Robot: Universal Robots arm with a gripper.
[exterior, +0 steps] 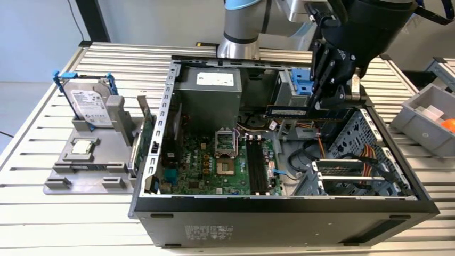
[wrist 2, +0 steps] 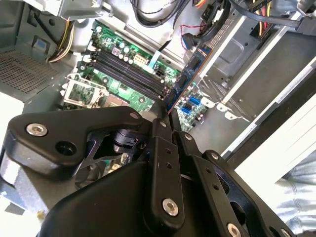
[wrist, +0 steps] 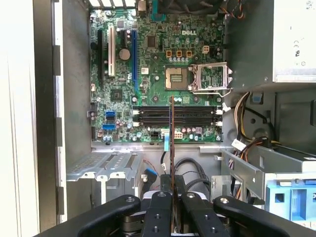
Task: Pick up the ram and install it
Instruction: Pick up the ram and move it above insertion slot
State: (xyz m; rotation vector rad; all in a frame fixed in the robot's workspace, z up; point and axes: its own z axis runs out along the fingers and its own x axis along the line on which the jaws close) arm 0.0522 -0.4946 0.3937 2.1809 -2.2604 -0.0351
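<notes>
Pincer [exterior: 335, 106] with ram [exterior: 291, 111], well above motherboard slots [exterior: 256, 165]

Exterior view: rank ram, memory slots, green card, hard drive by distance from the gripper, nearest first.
1. ram: clamped in the gripper, over the open case.
2. memory slots: on the motherboard, below the gripper.
3. green card: beside the case, the exterior view's left.
4. hard drive: grey stand, farthest to the exterior view's left.
</notes>
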